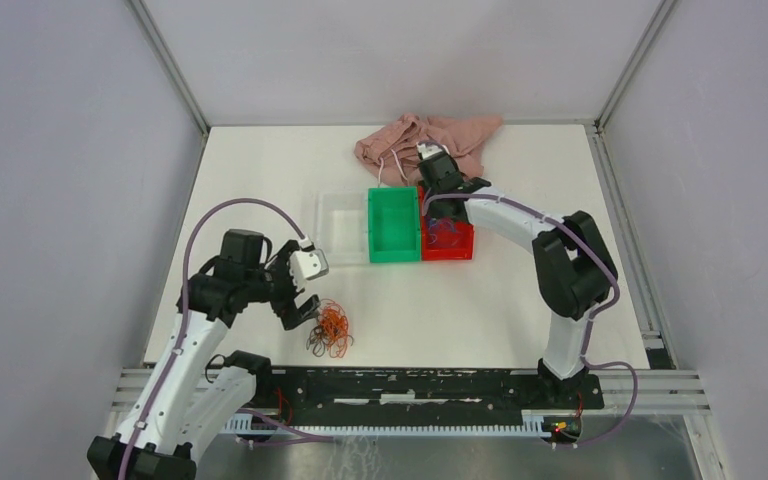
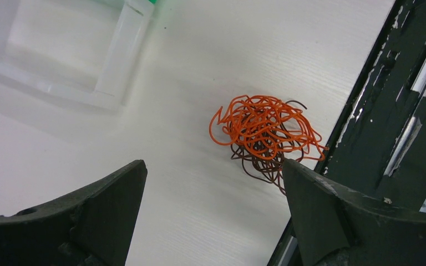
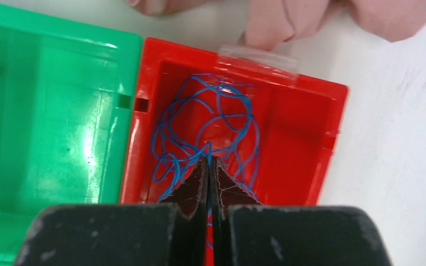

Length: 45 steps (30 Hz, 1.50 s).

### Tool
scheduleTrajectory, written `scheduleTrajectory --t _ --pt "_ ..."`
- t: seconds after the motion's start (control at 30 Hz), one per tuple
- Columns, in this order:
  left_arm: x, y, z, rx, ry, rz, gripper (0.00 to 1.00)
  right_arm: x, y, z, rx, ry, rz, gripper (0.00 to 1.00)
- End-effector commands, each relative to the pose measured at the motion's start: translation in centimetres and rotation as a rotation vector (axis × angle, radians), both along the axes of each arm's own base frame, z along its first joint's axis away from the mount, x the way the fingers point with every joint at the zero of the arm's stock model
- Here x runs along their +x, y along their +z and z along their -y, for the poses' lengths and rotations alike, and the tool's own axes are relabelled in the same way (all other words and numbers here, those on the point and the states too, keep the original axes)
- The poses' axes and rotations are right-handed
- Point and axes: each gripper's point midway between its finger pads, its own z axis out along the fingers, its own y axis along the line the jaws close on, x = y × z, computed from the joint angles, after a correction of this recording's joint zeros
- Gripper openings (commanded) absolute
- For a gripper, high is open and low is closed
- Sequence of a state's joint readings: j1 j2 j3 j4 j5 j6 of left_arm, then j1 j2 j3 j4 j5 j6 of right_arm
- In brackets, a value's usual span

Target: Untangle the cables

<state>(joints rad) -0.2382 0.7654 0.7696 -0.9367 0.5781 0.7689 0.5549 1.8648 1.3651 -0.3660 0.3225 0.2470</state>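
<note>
at lower left of the top view: left gripper, jaws spread wide, nothing between them, hovering over the table.
left wrist view, lower edge: both dark fingers in frame, only bare tabletop between them.
tangle from left gripper: tangle of cables sits ahead of the jaws and right of centre, nearer the right-hand finger; apart from it, not touching.
tangle in top view: lower centre-left, just right of and below the left gripper, near the black rail at the table's near edge.
tangle make-up: orange strands on top, dark strands under them and spilling toward the lower side.
long axis: none clear, roughly round clump; judgement: a centred pinch needs a shift toward frame right first.
nearer arm: left, by far.
upper centre of the top view: right gripper, jaws pressed together, over the red bin, well apart from the tangle.
red bin content: blue cables lie loose inside; cannot tell if a strand is pinched at the tips.
beside red bin: green bin touching on frame left, looks empty; clear bin left of that.
behind the bins: pink cloth, upper centre.
</note>
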Motion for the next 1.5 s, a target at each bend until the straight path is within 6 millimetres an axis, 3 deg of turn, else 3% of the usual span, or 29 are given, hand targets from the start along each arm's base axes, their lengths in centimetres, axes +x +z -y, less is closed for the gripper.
scheduleTrajectory --t 0.0,0.17,0.27,0.4,0.63,0.83,0.97,1.07,1.17,1.27,1.47 --pt "-0.5 -0.9 -0.3 0.044 -0.079 0.031 0.99 1.9 1.0 -0.6 -0.033 -0.029 0.075 0.01" --pt "-1.2 -3.2 -0.2 0.06 -0.135 -0.017 0.99 2.0 -1.5 0.3 -0.096 -0.058 0.051 0.14" --pt "-0.5 -4.6 -0.2 0.057 -0.106 -0.022 0.98 1.9 -2.2 1.1 -0.083 -0.103 0.058 0.37" --pt "-0.2 -5.4 0.0 0.051 -0.121 0.007 0.97 1.6 0.8 1.2 0.004 -0.12 0.137 0.49" --pt "0.9 -8.0 -0.7 0.122 -0.138 0.065 0.93 0.4 8.5 -1.7 0.238 0.003 0.243 0.57" --pt "3.0 -7.1 0.5 0.088 -0.12 0.156 0.91 -2.4 11.6 -3.0 0.372 0.086 0.255 0.71" --pt "4.3 -5.2 1.3 0.063 -0.111 0.174 0.91 -5.7 12.5 -6.1 0.457 0.265 0.255 0.72" --pt "4.1 -4.4 1.1 0.079 -0.121 0.159 0.91 -9.9 12.1 -10.5 0.491 0.499 0.231 0.72" --pt "3.8 -3.4 0.5 0.092 -0.092 0.165 0.94 -14.5 10.8 -15.0 0.54 0.69 0.146 0.69" --pt "2.3 -1.3 0.8 0.038 -0.102 0.122 0.97 -18.7 9.6 -18.7 0.566 0.836 0.072 0.69" --pt "0.1 -0.4 0.9 0.012 -0.163 0.136 0.99 -23.0 6.3 -23.1 0.64 1.011 -0.127 0.64"
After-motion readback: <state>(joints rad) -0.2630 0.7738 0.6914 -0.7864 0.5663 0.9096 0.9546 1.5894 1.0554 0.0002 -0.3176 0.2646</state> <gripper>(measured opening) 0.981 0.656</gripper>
